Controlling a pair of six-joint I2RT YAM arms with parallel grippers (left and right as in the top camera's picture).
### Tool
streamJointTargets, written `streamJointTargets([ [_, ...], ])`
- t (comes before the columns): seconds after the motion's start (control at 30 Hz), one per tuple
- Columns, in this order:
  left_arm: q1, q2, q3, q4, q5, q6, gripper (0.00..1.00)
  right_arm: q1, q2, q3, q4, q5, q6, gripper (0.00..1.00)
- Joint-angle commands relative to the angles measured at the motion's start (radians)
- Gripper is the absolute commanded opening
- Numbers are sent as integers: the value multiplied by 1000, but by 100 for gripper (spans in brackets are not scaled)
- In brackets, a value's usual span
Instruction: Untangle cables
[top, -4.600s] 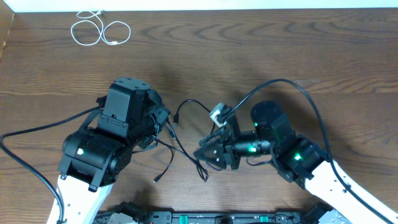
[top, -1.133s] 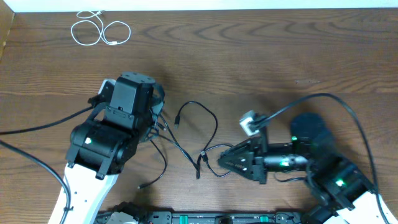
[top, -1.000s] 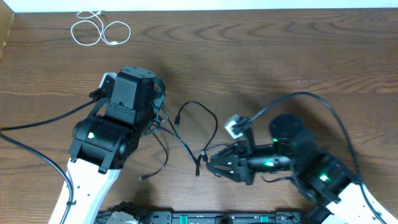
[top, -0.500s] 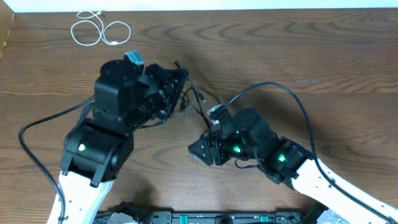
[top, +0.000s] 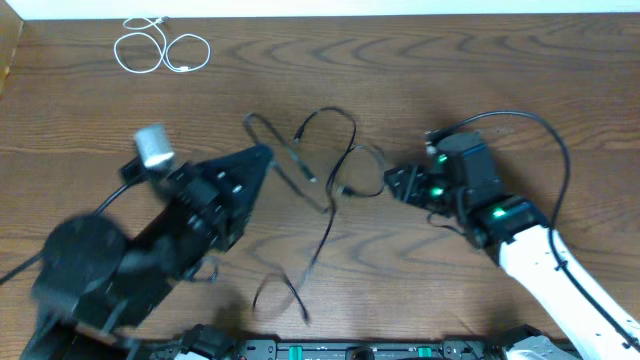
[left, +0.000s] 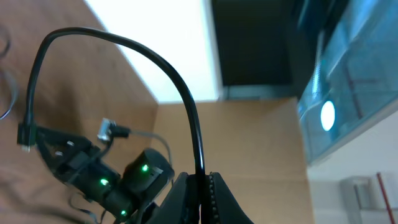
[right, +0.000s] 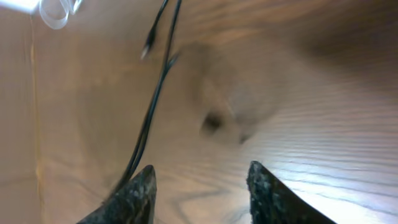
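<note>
We see the left gripper (top: 262, 153) reaching up and to the right over the brown wooden table (top: 450, 60), its arm blurred in the overhead view. The thin black floppy cords (top: 335, 112) lie in loose loops on the table between this gripper and the right gripper (top: 392, 185). One strand trails down toward the near edge of the table.

In the left wrist view, the left gripper's (left: 200, 182) jaws are pressed together on a black cord (left: 186, 106). It rises from between them, arches over and hangs down to a small end plug (left: 25, 135).

The right gripper (right: 202, 167) has its jaws standing well apart, with bare table showing between them. In its wrist view, two black strands (right: 152, 106) run down from the top of the picture. They end just beside the finger (right: 134, 193) on the left of that view, and we cannot tell whether they touch it. A blurred plug end (right: 147, 50) hangs near the strands.

A thin white cord (top: 165, 50), coiled in loops, lies at the far left corner of the table, well apart from the black cords and both grippers.
</note>
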Motion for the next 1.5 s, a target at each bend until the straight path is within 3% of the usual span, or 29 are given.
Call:
streamJointTargets([
  [0.0,3,-68,8,-27,-159,-9,8,-121,-6,13,10,-219,-60,41],
  [0.17,3,-90,8,-119,-333,-7,8,-176,-6,13,147,-668,-129,44],
  [0.33,3,-52,8,-169,-474,10,7,-89,-8,13,202,-811,-128,50],
  [0.57,3,6,8,-170,-495,10,8,164,-7,13,125,-607,-49,61],
  [0.67,3,29,8,-169,-495,9,7,277,-7,13,155,-474,42,63],
  [0.77,3,41,8,-169,-495,9,7,387,-6,13,179,-313,145,74],
  [0.87,3,42,8,-171,-527,10,8,491,-5,13,179,-169,243,76],
  [1.13,3,42,8,-183,-589,10,8,667,6,13,180,40,405,66],
  [1.47,3,42,8,-212,-592,10,7,791,190,13,374,24,537,65],
])
